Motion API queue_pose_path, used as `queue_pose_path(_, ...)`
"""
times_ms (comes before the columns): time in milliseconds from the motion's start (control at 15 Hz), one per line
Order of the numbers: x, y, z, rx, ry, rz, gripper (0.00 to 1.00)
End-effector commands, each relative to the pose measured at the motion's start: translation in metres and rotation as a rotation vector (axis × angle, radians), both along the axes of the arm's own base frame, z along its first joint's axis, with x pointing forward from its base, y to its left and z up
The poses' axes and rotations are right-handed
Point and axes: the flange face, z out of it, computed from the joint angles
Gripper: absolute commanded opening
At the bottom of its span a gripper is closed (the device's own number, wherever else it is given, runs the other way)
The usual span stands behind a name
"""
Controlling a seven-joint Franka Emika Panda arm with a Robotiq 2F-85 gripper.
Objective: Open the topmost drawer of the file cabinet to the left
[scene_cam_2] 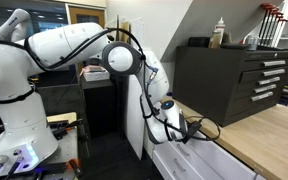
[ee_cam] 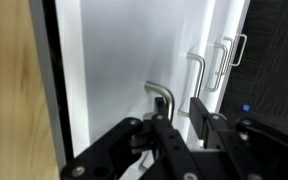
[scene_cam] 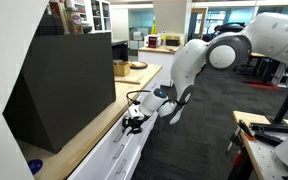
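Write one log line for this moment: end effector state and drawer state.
end effector: open, at bar handle | topmost drawer: appears closed

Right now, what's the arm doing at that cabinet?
The Panda arm is reaching down to the front of the file cabinet, just below its wood top. The gripper sits at the silver handle of the topmost drawer. It isn't closed on the handle.

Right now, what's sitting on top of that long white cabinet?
A big dark chest stands on its wood top, with a brown box farther along. Whatever lies behind the chest is hidden.
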Motion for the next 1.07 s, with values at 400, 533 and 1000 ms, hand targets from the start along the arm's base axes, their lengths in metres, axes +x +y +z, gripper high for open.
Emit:
queue_pose_path(400,-0.013,-0.057,0.072,-0.048,-0.053,0.055,0.98)
queue_pose_path(533,-0.026,-0.061,0.087,-0.026,-0.031,0.003,1.0)
queue_pose_path(1000,-0.088,-0.047,0.118,0.014,0.107,-0.152,1.0)
